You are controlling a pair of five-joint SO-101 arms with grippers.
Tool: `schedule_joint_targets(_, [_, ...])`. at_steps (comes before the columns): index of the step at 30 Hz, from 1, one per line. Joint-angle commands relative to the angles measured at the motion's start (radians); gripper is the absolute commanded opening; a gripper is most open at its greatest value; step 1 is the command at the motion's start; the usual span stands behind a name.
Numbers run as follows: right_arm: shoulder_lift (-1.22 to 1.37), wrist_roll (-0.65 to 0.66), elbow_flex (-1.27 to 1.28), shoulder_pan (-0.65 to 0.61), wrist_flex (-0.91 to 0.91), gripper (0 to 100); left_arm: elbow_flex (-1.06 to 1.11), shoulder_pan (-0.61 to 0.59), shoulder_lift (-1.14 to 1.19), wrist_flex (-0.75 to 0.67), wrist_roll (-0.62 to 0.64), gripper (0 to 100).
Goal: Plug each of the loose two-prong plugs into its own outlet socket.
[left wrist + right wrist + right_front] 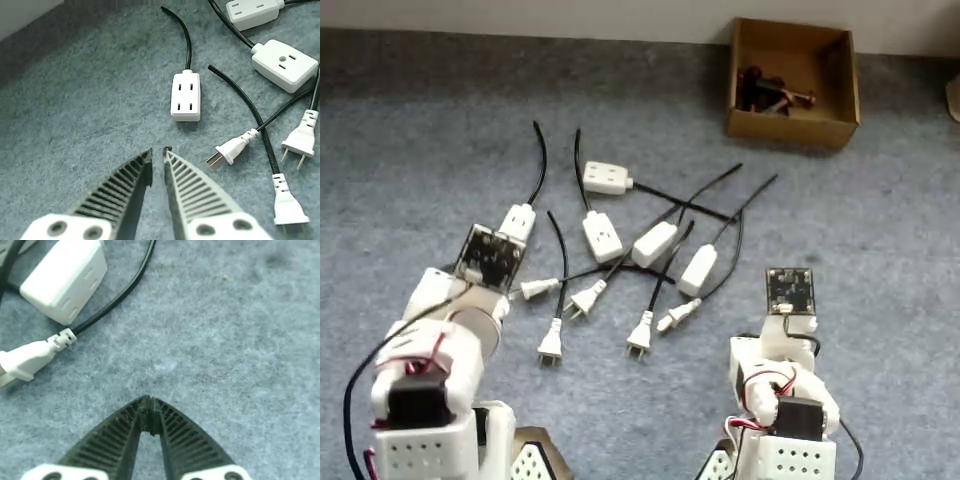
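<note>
High view: my grey worktop carries a cardboard box at its far right. Five white sockets lie scattered mid-worktop, their black cords crossing. Five plugs lie loose nearer me, none plugged in. My left tool holds nothing, parted only a crack, just short of the leftmost socket. My right tool holds nothing, tips touching, over bare worktop near the rightmost plug.

Grey carpeted table viewed steeply from above by the high camera. Wrist cameras held low, aimed obliquely down; white four-slot outlet block shared by left wrist and high views.
</note>
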Motion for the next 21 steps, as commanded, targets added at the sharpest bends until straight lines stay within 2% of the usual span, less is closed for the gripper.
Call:
schedule_joint_targets(1, [-0.015, 0.008, 0.130, 0.010, 0.004, 0.6, -0.165, -0.004, 0.229, -0.003, -0.009, 5])
schedule_joint_targets(11, [-0.015, 0.008, 0.130, 0.010, 0.004, 0.6, -0.371, 0.002, 0.705, -0.025, -0.012, 6])
schedule_joint_targets(21, [-0.015, 0.008, 0.130, 0.010, 0.004, 0.6, -0.564, 0.108, 1.064, -0.052, -0.011, 6])
